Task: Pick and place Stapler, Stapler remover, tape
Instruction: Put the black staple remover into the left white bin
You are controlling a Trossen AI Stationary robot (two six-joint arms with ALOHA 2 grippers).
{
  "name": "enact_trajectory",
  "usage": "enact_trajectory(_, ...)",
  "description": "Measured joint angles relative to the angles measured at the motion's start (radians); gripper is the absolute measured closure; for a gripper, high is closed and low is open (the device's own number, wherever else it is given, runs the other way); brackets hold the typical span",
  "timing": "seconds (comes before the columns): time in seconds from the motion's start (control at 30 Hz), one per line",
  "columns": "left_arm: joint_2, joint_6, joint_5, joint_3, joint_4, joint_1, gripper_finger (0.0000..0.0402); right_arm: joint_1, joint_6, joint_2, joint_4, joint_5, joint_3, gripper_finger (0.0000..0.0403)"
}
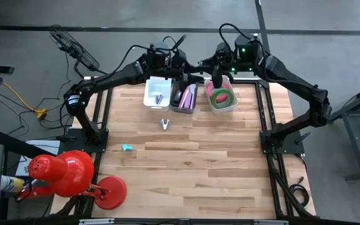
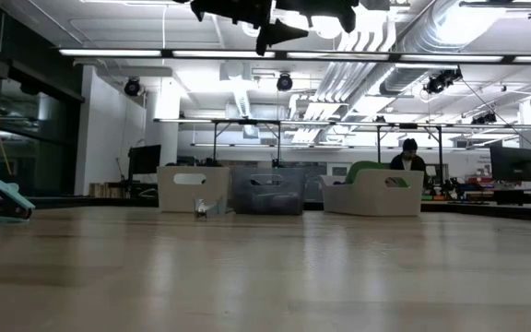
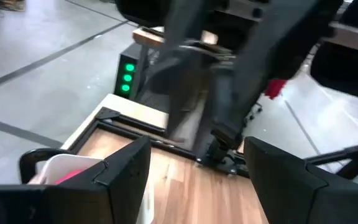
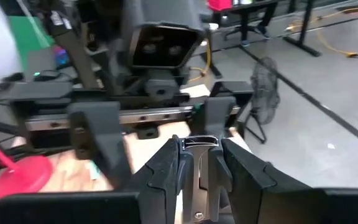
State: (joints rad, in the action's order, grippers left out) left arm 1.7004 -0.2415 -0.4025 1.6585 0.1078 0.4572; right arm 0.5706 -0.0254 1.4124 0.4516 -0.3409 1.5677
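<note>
My right gripper (image 4: 199,142) is shut on a black stapler with a chrome strip (image 4: 197,163); in the high view it hovers (image 1: 217,80) over the clear bin (image 1: 232,105) at the far edge. That bin holds green and pink-red tape rolls (image 1: 221,97). My left gripper (image 3: 201,177) is open and touches nothing, hanging (image 1: 183,70) above the grey middle bin (image 1: 185,107), which holds a purple-pink item. A metal staple remover (image 1: 165,123) stands on the table in front of the bins, also seen in the low view (image 2: 201,207). My right gripper pinches the stapler between its two fingers (image 4: 166,168), with the stapler's length lying along the fingers and its chromed end (image 4: 199,142) at their free ends. The stapler is lifted clear of the table and bins.
A white bin (image 1: 157,94) holding a small dark item stands left of the grey one. A small teal item (image 1: 127,147) lies toward the table's left. A red lamp (image 1: 67,172) occupies the near left corner. The two grippers are close together above the bins.
</note>
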Motion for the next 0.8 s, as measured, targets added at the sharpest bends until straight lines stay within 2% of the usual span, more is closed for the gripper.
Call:
enact_trajectory(0.27,0.000,0.012,0.087,0.000,0.033,0.000,0.0149,0.029,0.028,0.000,0.025,-0.092,0.000,0.0314)
enact_trajectory(0.4,0.000,0.013,0.055,0.000,0.007,0.000,0.0149,0.048,0.040,0.000,0.030,-0.154,0.000,0.0314)
enact_trajectory(0.53,-0.001,0.025,-0.004,0.000,-0.004,0.001,0.0149,0.048,0.057,0.000,0.029,-0.171,0.000,0.0314)
enact_trajectory(0.67,-0.001,0.027,-0.014,0.000,-0.004,0.000,0.0149,0.043,0.069,0.000,0.012,-0.219,0.000,0.0314)
enact_trajectory(0.8,-0.001,0.026,-0.016,0.000,-0.006,0.000,0.0149,0.035,0.078,0.000,-0.014,-0.220,0.000,0.0314)
